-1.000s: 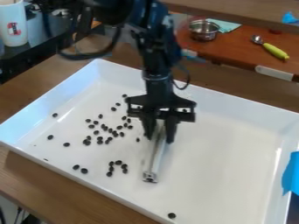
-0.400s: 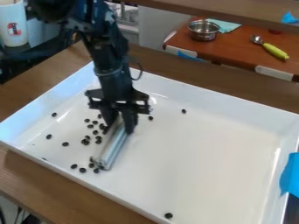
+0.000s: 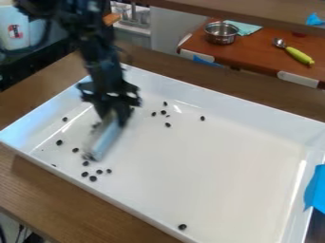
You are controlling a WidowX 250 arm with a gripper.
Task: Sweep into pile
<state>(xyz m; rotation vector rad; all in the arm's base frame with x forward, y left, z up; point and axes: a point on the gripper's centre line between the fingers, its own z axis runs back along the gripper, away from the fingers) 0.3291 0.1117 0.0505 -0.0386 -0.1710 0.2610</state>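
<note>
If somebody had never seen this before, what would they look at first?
Probably the big black robot arm, coming in from the upper left with its tool holding a pale bar down in the tray. Next, the big white tray itself, with little dark beans scattered mostly over its left half. After that, maybe the bright blue piece on the tray's right edge.

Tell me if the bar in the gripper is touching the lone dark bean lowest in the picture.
Apart: the camera view shows a wide stretch of white tray between the bar and that dark bean.
</note>
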